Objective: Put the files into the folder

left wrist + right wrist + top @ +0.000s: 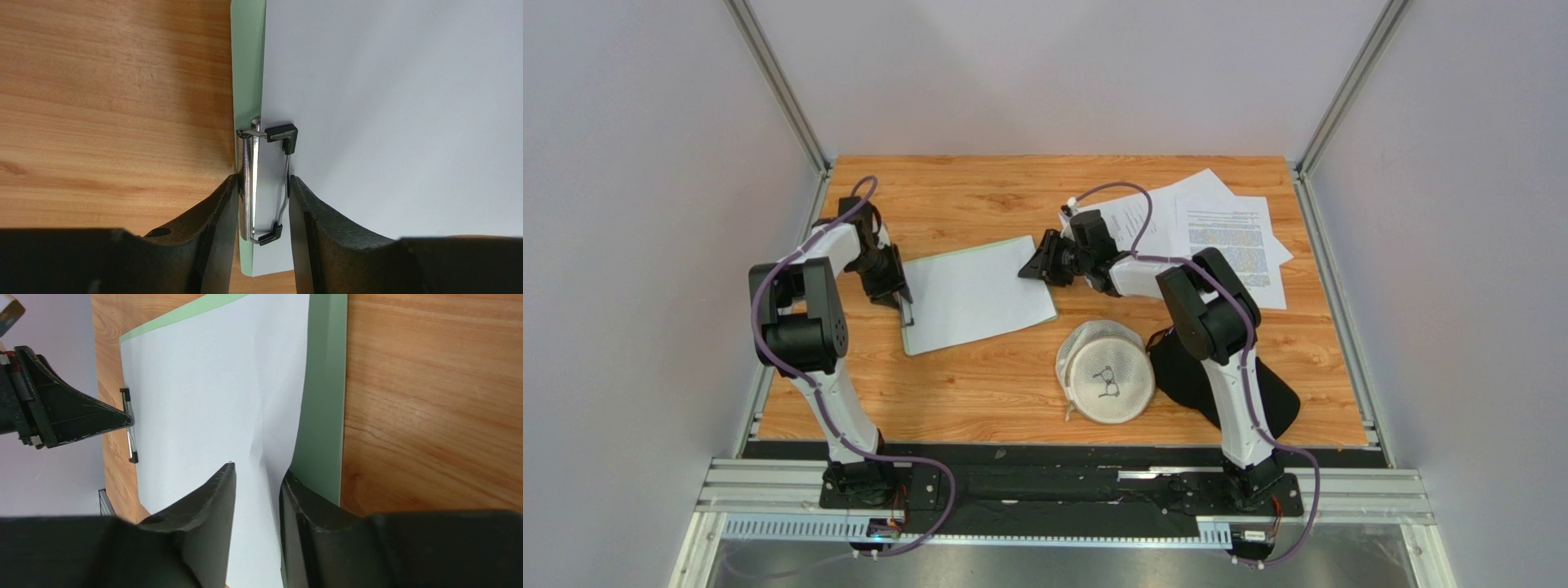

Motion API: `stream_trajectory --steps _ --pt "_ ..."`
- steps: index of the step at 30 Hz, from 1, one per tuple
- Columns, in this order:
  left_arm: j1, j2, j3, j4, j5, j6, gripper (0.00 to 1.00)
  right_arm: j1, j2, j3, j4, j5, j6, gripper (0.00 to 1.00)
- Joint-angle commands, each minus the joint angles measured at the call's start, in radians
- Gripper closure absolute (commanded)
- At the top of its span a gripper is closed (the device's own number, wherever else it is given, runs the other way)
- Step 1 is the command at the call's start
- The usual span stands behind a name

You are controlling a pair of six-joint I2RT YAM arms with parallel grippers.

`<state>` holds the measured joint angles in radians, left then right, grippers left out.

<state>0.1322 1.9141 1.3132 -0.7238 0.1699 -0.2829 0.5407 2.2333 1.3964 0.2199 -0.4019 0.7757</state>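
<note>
While grey walls [646,184] are enclosing the wooden table [1014,380], the folder [322,416] is lying centre-left under a sheet [977,292], files [1228,239] far right; the left gripper [263,202] is opening around its clip [248,184], the right gripper [258,484] opening at the sheet's edge.

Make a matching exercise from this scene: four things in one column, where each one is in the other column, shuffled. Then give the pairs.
Things
1. left gripper
2. right gripper
3. printed sheets
4. white round cloth

Places
A. far right part of the table
B. fingers on either side of the metal clip
C. near the middle, beside the black cloth
D. at the edge of the blank sheet opposite the clip

Pairs: 1-B, 2-D, 3-A, 4-C
</note>
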Motion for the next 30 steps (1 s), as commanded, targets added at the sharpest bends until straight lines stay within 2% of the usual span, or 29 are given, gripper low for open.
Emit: stream_trajectory --steps 1,2,3,6,9,12,13,15,17,18,19,21,22,26,27,28,30 --pt "-0.005 -0.105 0.067 -0.042 -0.064 0.022 0.25 0.002 -0.037 0.047 -0.14 0.058 -0.11 0.56" --pt "-0.005 -0.127 0.073 -0.058 -0.078 0.024 0.12 0.004 -0.04 0.062 -0.175 0.07 -0.127 0.49" --pt "-0.008 -0.135 0.078 -0.063 -0.09 0.025 0.04 0.004 -0.05 0.075 -0.248 0.083 -0.166 0.46" --pt "-0.02 -0.181 0.086 -0.08 -0.128 0.021 0.03 0.004 -0.09 0.098 -0.318 0.136 -0.214 0.33" --pt "-0.063 -0.227 0.095 -0.097 -0.168 0.021 0.03 0.002 -0.121 0.173 -0.469 0.193 -0.283 0.28" --pt "-0.159 -0.262 0.115 -0.094 -0.147 0.013 0.07 -0.021 -0.208 0.225 -0.651 0.439 -0.368 0.19" --pt "-0.219 -0.263 0.122 -0.065 -0.13 0.004 0.07 -0.039 -0.231 0.227 -0.677 0.524 -0.384 0.18" --pt "-0.278 -0.257 0.133 -0.011 -0.037 -0.042 0.09 -0.111 -0.285 0.239 -0.763 0.58 -0.38 0.17" --pt "-0.364 -0.219 0.147 0.102 0.003 -0.109 0.14 -0.178 -0.317 0.208 -0.783 0.563 -0.359 0.17" --pt "-0.393 -0.202 0.164 0.151 0.026 -0.128 0.15 -0.253 -0.342 0.191 -0.786 0.549 -0.349 0.16" --pt "-0.455 -0.161 0.179 0.25 0.02 -0.145 0.17 -0.292 -0.351 0.184 -0.791 0.513 -0.339 0.17" --pt "-0.514 -0.103 0.251 0.338 0.003 -0.193 0.18 -0.399 -0.368 0.156 -0.804 0.477 -0.302 0.18" --pt "-0.561 -0.023 0.288 0.403 -0.001 -0.208 0.18 -0.427 -0.371 0.148 -0.803 0.479 -0.296 0.19" --pt "-0.637 0.225 0.567 0.42 0.028 -0.294 0.28 -0.498 -0.356 0.112 -0.725 0.427 -0.309 0.2" --pt "-0.644 0.277 0.684 0.405 0.04 -0.311 0.28 -0.496 -0.341 0.133 -0.723 0.417 -0.328 0.21" --pt "-0.652 0.366 0.736 0.387 0.055 -0.349 0.29 -0.496 -0.325 0.151 -0.741 0.434 -0.328 0.21" --pt "-0.657 0.443 0.857 0.383 0.094 -0.392 0.28 -0.505 -0.287 0.177 -0.79 0.526 -0.305 0.22"
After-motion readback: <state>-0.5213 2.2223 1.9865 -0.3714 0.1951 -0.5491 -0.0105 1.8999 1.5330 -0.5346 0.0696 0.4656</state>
